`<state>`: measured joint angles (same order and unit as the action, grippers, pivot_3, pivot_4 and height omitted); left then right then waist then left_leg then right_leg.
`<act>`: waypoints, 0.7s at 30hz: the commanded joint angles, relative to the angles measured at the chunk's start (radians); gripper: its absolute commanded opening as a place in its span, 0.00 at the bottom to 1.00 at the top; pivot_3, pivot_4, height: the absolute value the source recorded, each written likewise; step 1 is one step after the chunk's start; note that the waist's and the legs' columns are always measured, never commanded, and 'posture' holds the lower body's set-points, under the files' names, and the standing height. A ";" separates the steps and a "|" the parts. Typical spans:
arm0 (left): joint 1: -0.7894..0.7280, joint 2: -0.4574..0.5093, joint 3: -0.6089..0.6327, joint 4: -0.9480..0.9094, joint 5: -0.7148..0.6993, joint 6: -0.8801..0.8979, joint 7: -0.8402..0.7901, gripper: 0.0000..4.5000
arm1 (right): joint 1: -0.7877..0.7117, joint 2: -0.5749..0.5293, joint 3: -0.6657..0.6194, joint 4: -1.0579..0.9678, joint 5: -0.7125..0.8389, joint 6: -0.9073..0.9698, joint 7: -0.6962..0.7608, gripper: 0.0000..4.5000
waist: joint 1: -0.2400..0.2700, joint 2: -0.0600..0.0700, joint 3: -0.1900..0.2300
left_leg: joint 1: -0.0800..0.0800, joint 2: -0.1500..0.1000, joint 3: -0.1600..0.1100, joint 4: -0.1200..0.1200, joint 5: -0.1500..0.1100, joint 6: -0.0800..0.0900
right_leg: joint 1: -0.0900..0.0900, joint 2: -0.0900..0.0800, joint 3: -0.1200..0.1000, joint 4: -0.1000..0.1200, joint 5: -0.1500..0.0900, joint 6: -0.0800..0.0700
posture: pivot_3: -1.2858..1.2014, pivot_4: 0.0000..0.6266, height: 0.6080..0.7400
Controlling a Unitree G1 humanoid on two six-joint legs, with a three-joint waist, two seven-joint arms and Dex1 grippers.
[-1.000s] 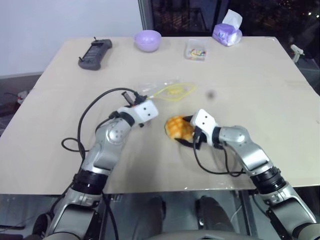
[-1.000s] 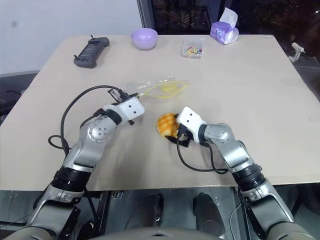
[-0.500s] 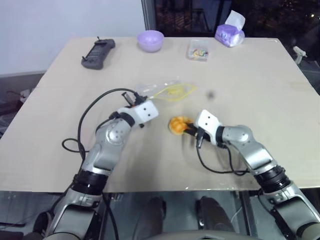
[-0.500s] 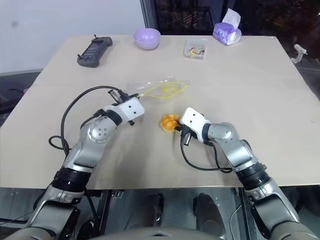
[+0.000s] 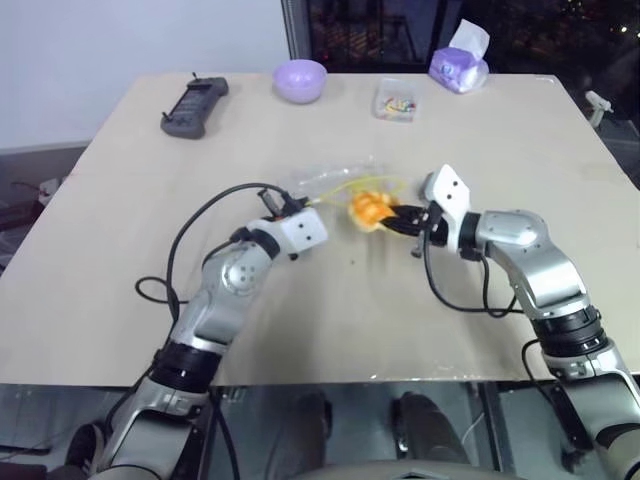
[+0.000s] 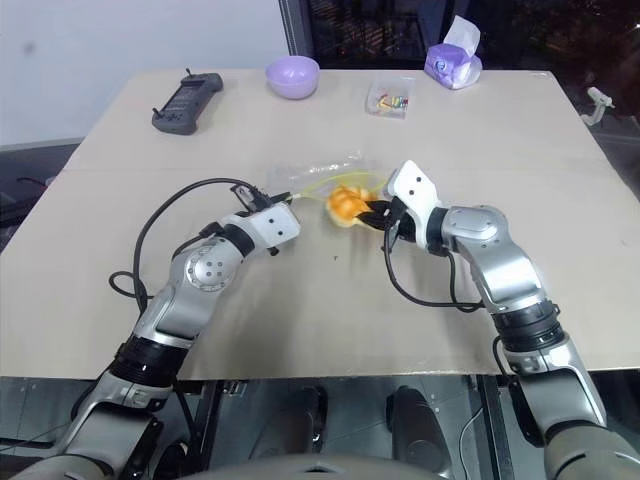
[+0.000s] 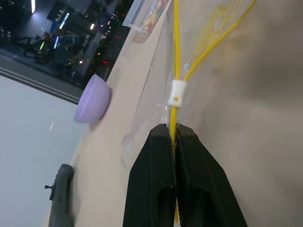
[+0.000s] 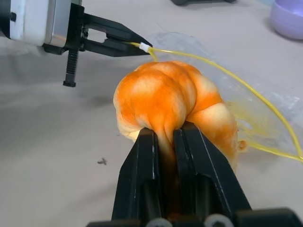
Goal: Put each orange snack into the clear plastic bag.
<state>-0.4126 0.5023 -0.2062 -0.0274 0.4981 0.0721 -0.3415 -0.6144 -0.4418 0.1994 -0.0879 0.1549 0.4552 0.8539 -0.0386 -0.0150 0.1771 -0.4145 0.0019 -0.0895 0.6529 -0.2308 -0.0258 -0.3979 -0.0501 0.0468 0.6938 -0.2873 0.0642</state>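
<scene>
My right gripper (image 8: 166, 142) is shut on the orange snack (image 8: 170, 101), pinching the soft bun so it bulges around the black fingers. It holds the orange snack (image 5: 367, 210) off the table, right at the mouth of the clear plastic bag (image 5: 335, 178). The bag lies flat mid-table with its yellow strip (image 7: 176, 56) looped open. My left gripper (image 7: 171, 137) is shut on that yellow strip, just short of the white slider (image 7: 175, 92). My left gripper (image 5: 318, 202) sits to the left of the bun, and my right gripper (image 6: 375, 210) comes in from the right.
At the table's far edge stand a lilac bowl (image 5: 300, 80), a small clear box with colourful bits (image 5: 394, 99), a purple tissue pack (image 5: 458, 68) and a black handheld controller (image 5: 193, 106). A black cable (image 5: 200, 235) loops from the left arm.
My right gripper closed on the orange snack, squeezing it, lifted it off the table and carried it up to the bag's mouth. The left gripper kept its hold on the strip.
</scene>
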 commanded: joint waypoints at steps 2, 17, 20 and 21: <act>0.001 -0.010 -0.008 -0.040 -0.004 -0.028 0.000 0.00 | -0.044 0.013 0.001 0.028 -0.015 -0.022 -0.021 0.01 | 0.000 0.000 0.000 | 0.000 0.000 0.000 0.000 0.000 0.000 | 0.000 0.000 0.000 0.000 0.000 0.000 | 0.52 0.24 1.00; 0.010 -0.020 -0.057 -0.053 -0.039 -0.159 -0.061 0.00 | -0.153 0.079 -0.027 0.228 -0.044 0.033 -0.111 0.01 | -0.003 0.000 0.000 | 0.000 0.000 0.000 0.000 0.000 0.000 | 0.000 0.000 0.000 0.000 0.000 0.000 | 0.52 0.24 1.00; 0.007 -0.029 -0.062 -0.050 -0.042 -0.168 -0.067 0.00 | -0.170 0.102 -0.029 0.249 -0.039 0.050 -0.131 0.01 | -0.002 0.000 0.000 | 0.000 0.000 0.000 0.000 0.000 0.000 | 0.000 0.000 0.000 0.000 0.000 0.000 | 0.52 0.24 1.00; 0.006 -0.030 -0.063 -0.050 -0.042 -0.170 -0.069 0.00 | -0.175 0.111 -0.032 0.253 -0.038 0.056 -0.139 0.01 | -0.002 0.000 0.000 | 0.000 0.000 0.000 0.000 0.000 0.000 | 0.000 0.000 0.000 0.000 0.000 0.000 | 0.52 0.24 1.00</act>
<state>-0.4011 0.4752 -0.2708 -0.0323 0.4671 -0.0761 -0.4096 -0.7604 -0.3394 0.1939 0.1793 0.1041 0.5052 0.7317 -0.0410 -0.0147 0.1772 -0.4143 0.0021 -0.0894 0.6527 -0.2308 -0.0258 -0.3981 -0.0498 0.0468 0.6941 -0.2873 0.0641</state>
